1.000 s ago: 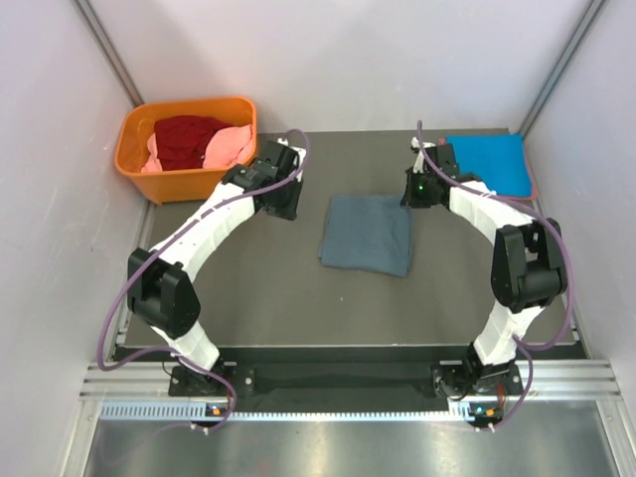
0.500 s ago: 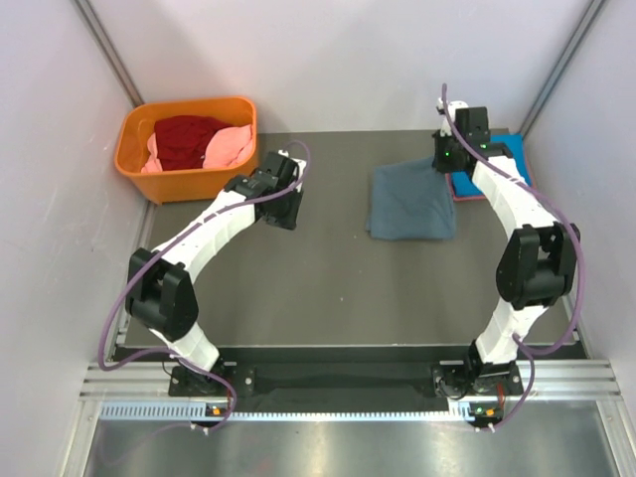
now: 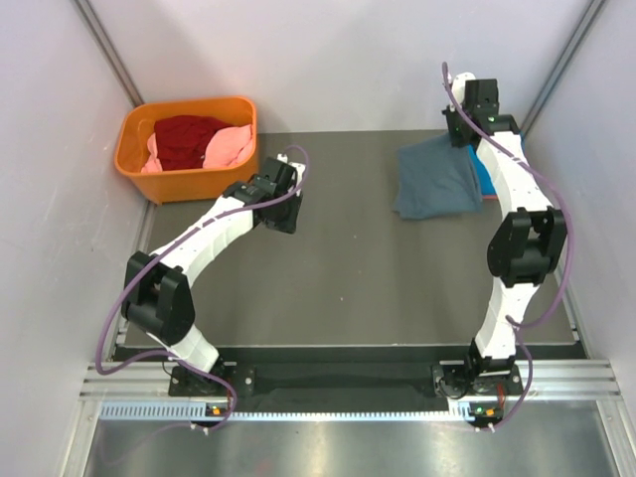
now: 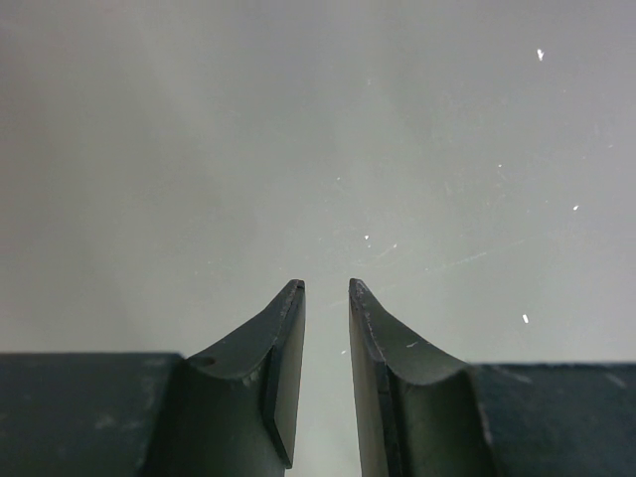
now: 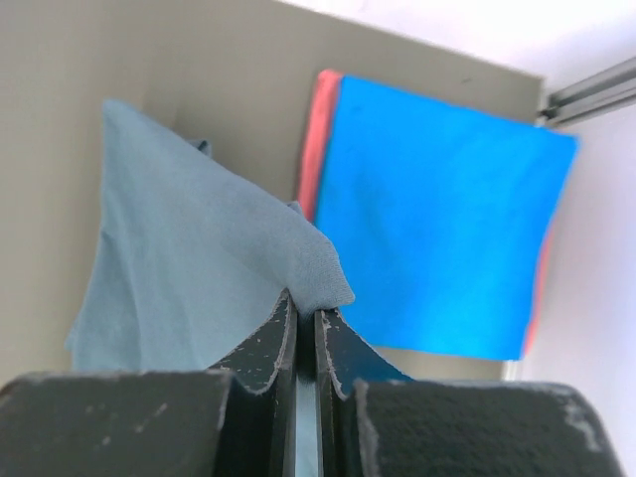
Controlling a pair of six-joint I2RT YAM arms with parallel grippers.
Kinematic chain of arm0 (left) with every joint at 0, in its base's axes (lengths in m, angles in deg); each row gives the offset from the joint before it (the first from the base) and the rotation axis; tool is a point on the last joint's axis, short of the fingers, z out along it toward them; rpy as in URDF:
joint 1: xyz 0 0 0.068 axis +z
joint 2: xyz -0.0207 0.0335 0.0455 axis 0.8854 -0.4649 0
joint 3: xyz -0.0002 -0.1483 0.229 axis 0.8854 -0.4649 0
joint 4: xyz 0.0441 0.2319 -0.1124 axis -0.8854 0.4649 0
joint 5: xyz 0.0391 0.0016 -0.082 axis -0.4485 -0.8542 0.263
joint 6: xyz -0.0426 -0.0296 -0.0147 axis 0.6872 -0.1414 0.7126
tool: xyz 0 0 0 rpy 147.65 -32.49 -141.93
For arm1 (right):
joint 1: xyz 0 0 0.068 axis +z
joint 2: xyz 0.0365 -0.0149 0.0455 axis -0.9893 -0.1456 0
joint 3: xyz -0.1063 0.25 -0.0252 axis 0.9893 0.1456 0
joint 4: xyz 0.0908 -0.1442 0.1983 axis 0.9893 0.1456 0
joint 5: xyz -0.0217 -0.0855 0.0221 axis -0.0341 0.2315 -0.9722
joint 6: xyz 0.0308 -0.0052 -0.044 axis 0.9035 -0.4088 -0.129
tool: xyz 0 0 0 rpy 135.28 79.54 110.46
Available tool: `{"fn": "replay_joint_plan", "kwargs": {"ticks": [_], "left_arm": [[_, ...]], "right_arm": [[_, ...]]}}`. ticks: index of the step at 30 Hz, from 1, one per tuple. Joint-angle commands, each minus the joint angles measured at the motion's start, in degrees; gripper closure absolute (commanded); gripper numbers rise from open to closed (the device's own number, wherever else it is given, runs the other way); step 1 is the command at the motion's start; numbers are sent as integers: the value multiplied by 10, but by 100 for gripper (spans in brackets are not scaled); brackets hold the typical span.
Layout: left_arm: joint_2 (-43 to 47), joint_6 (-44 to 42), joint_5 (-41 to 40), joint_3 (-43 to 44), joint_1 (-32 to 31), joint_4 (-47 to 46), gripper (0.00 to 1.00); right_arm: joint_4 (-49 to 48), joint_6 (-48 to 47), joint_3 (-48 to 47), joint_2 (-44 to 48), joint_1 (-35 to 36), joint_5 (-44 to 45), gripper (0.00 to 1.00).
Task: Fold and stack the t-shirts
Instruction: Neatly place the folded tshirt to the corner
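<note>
My right gripper [image 3: 465,139] is shut on an edge of the folded slate grey-blue t-shirt [image 3: 435,179] and holds it at the back right, the cloth hanging and trailing to the left. In the right wrist view the jaws [image 5: 306,316] pinch a fold of this shirt [image 5: 189,268]. Just beyond lies the folded bright blue t-shirt [image 5: 437,209] on top of a salmon-red one [image 5: 316,129]; only a strip of the blue one [image 3: 486,177] shows from above. My left gripper [image 3: 281,207] hovers over bare table, its jaws [image 4: 326,290] slightly apart and empty.
An orange plastic basket [image 3: 137,159] stands at the back left holding a dark red shirt [image 3: 187,139] and a pink one [image 3: 235,147]. White walls close in on both sides, and a metal frame post [image 5: 596,89] stands near the blue shirt.
My right gripper has carried the grey-blue shirt from the middle of the table to the back right, beside and partly over the blue shirt. My left gripper has drawn back slightly.
</note>
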Motion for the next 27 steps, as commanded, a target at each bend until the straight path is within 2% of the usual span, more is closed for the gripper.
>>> {"fn": "replay_joint_plan", "kwargs": {"ticks": [1,9,27], "left_arm": [[19,-9,11,-2,-1,-30,70],[20,-11,10,-7,-1,-33,70],[18,-12,12,-10,-1,-34,70]], "right_arm": [[7,-34,-68,-14,-15,40,100],[17,-82,-105,-21,-21,85,100],[-5,-157,-189,-73,-66,98,100]]}}
